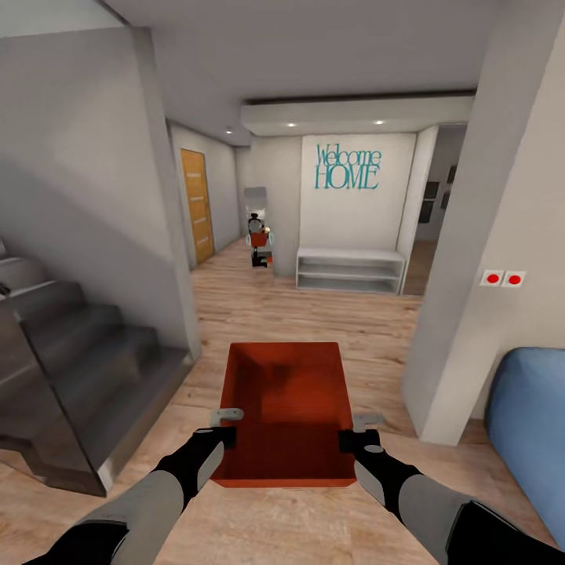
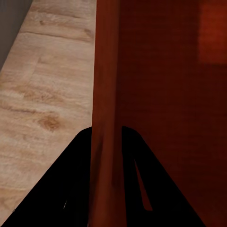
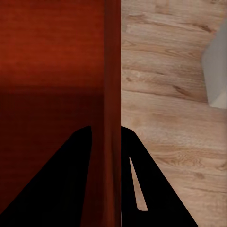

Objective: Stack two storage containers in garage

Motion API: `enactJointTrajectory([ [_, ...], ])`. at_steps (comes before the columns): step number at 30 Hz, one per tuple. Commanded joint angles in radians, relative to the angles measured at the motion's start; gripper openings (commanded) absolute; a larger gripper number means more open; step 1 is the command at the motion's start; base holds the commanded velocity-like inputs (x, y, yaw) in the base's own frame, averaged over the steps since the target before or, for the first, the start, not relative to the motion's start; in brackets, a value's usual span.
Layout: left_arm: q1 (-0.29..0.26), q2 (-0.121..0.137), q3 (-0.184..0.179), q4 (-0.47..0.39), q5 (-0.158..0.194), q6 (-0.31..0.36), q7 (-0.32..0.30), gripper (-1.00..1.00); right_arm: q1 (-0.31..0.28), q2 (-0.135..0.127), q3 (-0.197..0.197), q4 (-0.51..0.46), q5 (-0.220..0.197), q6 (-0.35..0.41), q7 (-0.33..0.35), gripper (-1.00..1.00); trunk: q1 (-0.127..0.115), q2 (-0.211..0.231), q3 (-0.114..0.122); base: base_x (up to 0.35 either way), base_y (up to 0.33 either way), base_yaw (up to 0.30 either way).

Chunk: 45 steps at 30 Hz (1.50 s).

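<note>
Both hands, left hand (image 1: 226, 428) and right hand (image 1: 355, 433), pinched opposite side walls of the bin (image 1: 286, 408); thin ribbed walls probably flex, so low, even rim grips seemed wise.

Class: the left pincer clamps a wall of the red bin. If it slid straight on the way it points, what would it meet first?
Probably the wood floor. The left pincer straddles the bin wall, pointing down it; depth unclear.
</note>
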Motion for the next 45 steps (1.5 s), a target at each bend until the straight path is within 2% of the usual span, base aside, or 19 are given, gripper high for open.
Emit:
enactJointTrajectory([
  [1, -0.001, 0.04, 0.007, -0.003, -0.019, 0.009, 0.01, -1.0, -0.001, -0.014, -0.008, 0.02, -0.007, -0.006, -0.006, -1.0, 0.001, -0.002, -0.002, 0.323, 0.0, 0.0],
  [45, -0.001, 0.04, 0.006, -0.003, -0.019, 0.009, 0.01, -1.0, -0.001, -0.014, -0.006, 0.02, -0.007, -0.006, -0.006, -1.0, 0.001, -0.002, -0.002, 0.323, 0.0, 0.0],
])
